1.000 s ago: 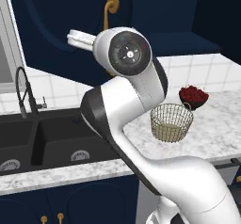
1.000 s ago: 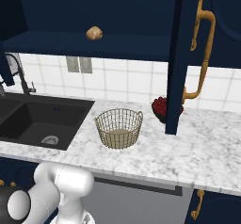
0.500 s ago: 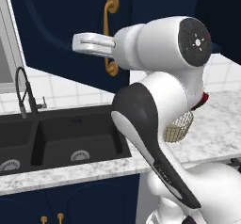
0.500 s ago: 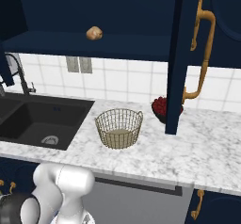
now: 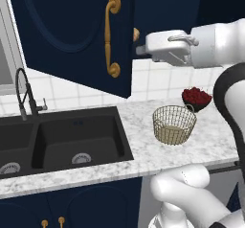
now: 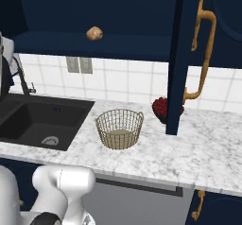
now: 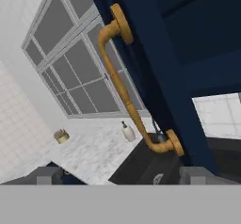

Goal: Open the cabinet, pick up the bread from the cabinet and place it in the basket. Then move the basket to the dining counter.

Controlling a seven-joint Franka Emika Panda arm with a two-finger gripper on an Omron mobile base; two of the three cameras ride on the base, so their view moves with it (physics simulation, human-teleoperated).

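The cabinet [image 6: 189, 39] doors stand open. The bread [image 6: 94, 33] sits on its shelf, above and left of the basket [image 6: 119, 128] on the counter [image 6: 198, 148]. The gripper [image 7: 120, 173] is spread wide, empty, near a brass handle [image 7: 127, 93].

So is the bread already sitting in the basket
No, in the right base view the bread lies on the open cabinet shelf, while the basket below on the counter holds nothing.

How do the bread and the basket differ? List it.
The bread is a small solid golden-brown lump; the basket is a much larger, open tan wire-mesh bowl. The bread sits up on the shelf of the cabinet; the basket stands below on the marble counter. Both are untouched.
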